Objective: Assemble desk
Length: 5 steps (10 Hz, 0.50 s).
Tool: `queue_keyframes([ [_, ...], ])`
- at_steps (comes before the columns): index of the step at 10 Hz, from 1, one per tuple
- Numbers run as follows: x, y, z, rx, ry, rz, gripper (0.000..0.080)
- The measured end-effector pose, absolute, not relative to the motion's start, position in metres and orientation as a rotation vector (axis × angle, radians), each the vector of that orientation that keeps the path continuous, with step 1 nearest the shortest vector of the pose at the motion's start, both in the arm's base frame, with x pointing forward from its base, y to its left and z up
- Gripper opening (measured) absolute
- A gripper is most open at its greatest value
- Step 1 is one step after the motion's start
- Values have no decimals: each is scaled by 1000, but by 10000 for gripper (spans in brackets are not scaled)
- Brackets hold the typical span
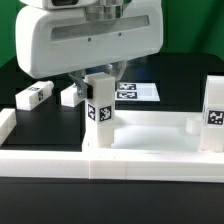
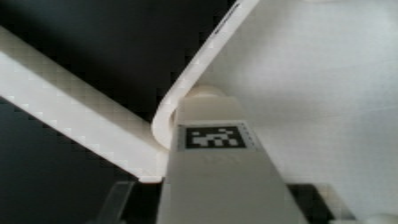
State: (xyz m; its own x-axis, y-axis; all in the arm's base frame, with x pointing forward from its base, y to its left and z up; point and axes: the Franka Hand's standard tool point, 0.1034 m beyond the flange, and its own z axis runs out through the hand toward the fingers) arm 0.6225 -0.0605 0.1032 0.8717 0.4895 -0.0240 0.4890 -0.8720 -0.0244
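The white desk top (image 1: 150, 131) lies flat behind the front rail. A square white leg (image 1: 100, 112) with a black-and-white tag stands upright at the top's corner on the exterior view's left. My gripper (image 1: 100, 74) comes down from above and is shut on that leg's upper end. In the wrist view the leg (image 2: 217, 165) fills the middle, a dark finger (image 2: 135, 200) pressed to each side, its far end at the top's rounded corner (image 2: 294, 80). A second leg (image 1: 214, 112) stands upright at the exterior view's right. Two loose legs (image 1: 33, 96) (image 1: 70, 95) lie at the back left.
A long white border rail (image 1: 60, 162) runs along the front and turns back at the exterior view's left. The marker board (image 1: 136, 92) lies flat behind the desk top. My arm's large white body (image 1: 90, 35) hangs over the middle.
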Motion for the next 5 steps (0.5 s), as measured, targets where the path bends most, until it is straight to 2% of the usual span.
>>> queue_keyframes([
  [2,623,-59,103,-3107,-287,46,288],
  [5,623,-59,103,-3100,169,42,289],
])
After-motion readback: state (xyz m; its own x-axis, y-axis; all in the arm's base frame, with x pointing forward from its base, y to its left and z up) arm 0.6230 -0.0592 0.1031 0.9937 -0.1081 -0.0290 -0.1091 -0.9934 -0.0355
